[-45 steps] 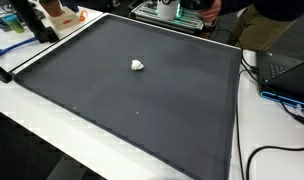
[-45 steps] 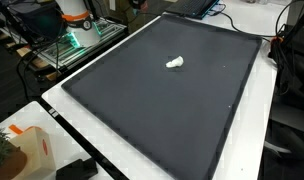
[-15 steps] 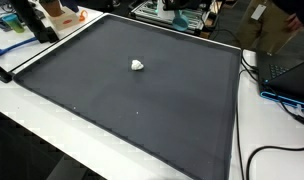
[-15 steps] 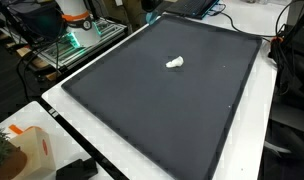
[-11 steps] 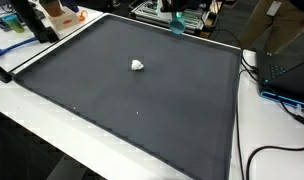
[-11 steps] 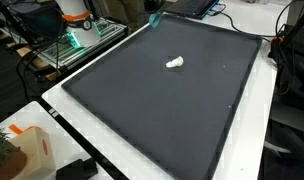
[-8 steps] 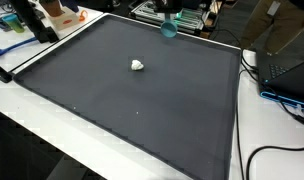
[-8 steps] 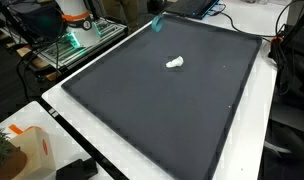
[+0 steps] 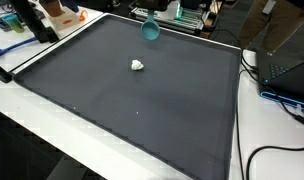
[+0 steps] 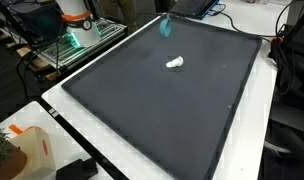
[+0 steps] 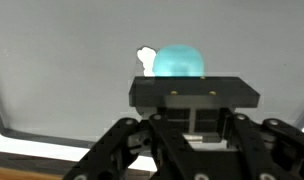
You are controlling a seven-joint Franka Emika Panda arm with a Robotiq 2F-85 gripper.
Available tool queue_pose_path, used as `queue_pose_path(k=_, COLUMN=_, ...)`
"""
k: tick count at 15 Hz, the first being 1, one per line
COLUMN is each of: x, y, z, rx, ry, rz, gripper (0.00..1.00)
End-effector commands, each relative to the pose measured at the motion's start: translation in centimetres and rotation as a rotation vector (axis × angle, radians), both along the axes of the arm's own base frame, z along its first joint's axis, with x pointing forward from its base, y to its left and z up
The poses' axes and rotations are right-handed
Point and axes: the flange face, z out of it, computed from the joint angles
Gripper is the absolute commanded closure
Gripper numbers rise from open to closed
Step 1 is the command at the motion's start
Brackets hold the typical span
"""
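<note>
Exterior view: teal rounded object (image 9: 150,28) hangs in the air over the far edge of the black mat (image 9: 142,120), motion-blurred. Arm and jaws don't resolve here. White crumpled wad (image 9: 138,66) lies on the mat, nearer the camera than the teal object and slightly left of it, clearly apart. Mat sits on a white counter (image 9: 22,120). Laptop (image 9: 284,68) and cable (image 9: 257,158) are off the mat's right side.

Exterior view, opposite angle: teal object (image 10: 166,26) again sits at the far end of the mat (image 10: 142,110), with the wad (image 10: 174,63) below it in frame, toward mid-mat. The wad looks slightly elongated, long axis roughly across the frame. Nothing else is on the mat. White counter (image 10: 92,140) rims it, with lab clutter and an equipment rack (image 10: 77,40) beyond.

Wrist view: jaws stopped about half open, and the teal object (image 11: 179,62) sits at their tip, so it reads as pinched there. The pads themselves are hidden behind the gripper body. The wad (image 11: 146,60) is ahead of the jaws, just left of the teal object and partly hidden behind it. Plain flat mat surface (image 11: 52,70) surrounds it, with no obstacles near.
</note>
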Motion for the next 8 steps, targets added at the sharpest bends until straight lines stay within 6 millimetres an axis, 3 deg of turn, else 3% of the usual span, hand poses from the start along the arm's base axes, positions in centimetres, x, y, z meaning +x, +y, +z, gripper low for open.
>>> queue_pose_path(k=1, x=0.0, y=0.1, z=0.0, rx=-0.001, ry=0.002, rz=0.001, gripper=0.53)
queue_pose_path(k=2, x=0.3, y=-0.2, z=-0.5, rx=-0.017, ry=0.001, rz=-0.01, gripper=0.78)
queue_pose_path(k=8, x=3.0, y=-2.1, z=-3.4, rx=-0.016, ry=0.001, rz=0.064, gripper=0.78)
